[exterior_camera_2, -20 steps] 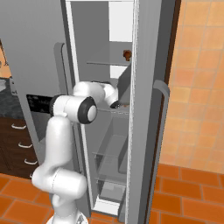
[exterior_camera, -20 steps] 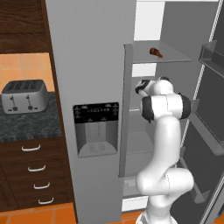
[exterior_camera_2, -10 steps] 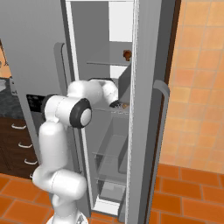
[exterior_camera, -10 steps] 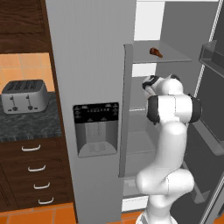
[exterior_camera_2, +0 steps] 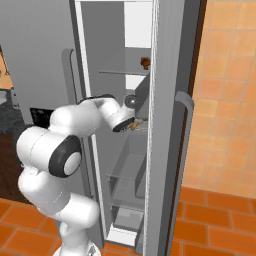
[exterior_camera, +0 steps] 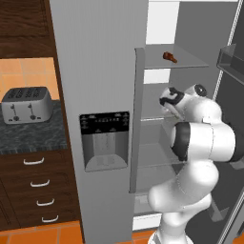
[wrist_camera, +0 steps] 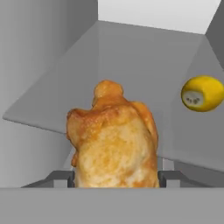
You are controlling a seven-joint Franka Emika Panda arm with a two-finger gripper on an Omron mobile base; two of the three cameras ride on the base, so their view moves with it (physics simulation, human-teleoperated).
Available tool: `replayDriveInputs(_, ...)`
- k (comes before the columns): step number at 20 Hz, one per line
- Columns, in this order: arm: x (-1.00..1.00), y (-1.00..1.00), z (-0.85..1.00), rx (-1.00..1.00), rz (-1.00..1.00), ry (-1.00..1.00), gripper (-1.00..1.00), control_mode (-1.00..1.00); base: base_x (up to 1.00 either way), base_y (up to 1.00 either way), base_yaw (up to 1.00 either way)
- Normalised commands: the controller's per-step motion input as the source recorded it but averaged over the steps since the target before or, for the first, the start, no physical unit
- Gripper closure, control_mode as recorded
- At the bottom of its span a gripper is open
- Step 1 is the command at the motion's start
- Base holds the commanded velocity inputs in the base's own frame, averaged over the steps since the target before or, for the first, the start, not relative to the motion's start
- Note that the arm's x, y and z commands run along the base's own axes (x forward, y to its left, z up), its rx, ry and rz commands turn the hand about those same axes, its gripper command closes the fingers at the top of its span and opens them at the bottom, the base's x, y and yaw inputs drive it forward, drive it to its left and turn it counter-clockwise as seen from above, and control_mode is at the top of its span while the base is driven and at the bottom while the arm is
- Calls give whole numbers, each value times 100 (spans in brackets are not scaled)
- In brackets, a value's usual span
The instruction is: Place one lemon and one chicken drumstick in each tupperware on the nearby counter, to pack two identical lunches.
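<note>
Fridge [exterior_camera: 102,71] interior: jaws clamped on drumstick [wrist_camera: 114,142]; hand view adds lemon [wrist_camera: 202,93] beyond

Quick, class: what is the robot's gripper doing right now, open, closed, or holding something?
Gripper: closed on a chicken drumstick inside the fridge, a dark finger tip at each side of the meat.

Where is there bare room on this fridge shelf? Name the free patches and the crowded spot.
Hand view: the shelf lies bare left of the chicken drumstick, up to the left wall, and behind it to the back wall. A narrower bare strip runs between drumstick and lemon. Crowded: the near edge, where the jaws flank the drumstick, and the right side around the lemon.
</note>
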Motion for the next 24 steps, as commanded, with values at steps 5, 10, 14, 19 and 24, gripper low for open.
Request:
replayDriveInputs(5,-95,41,90,-25,23,26,100,-100,0,0,0)
replayDriveInputs(10,-100,3,81,-11,23,23,100,-100,0,0,0)
replayDriveInputs(14,-100,11,12,8,13,8,100,-100,0,0,0)
replayDriveInputs(19,-100,58,3,17,-1,8,100,-100,0,0,0)
replayDriveInputs(24,-100,68,1,3,-12,0,100,-100,0,0,0)
